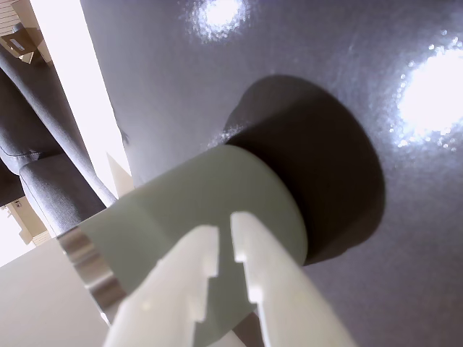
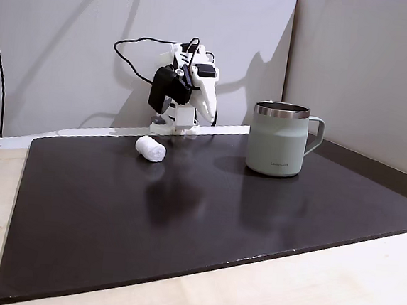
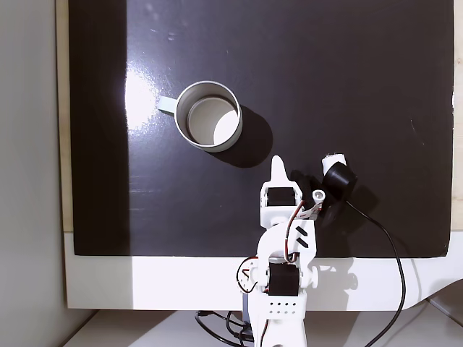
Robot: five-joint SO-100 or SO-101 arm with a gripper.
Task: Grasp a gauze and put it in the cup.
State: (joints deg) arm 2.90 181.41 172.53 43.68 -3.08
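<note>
Hand: the white plastic two-finger hand (image 1: 226,249) is sitting nearest the wrist camera, its toothed fingers standing a narrow slot apart with nothing between them; it is hanging folded back near the arm base in both fixed views (image 3: 278,168)
Cup: the pale grey-green metal mug with a bare steel rim (image 1: 210,217) is showing just beyond the fingertips in the wrist view; it is standing upright on the mat (image 2: 279,139), handle out to one side, well apart from the roll
Gauze: the small white soft fabric roll (image 2: 150,148) is lying on the mat near the arm base (image 3: 333,157)
Mat: the dark glossy mat (image 2: 184,215) is covering the pale wooden desk (image 2: 320,291)
</note>
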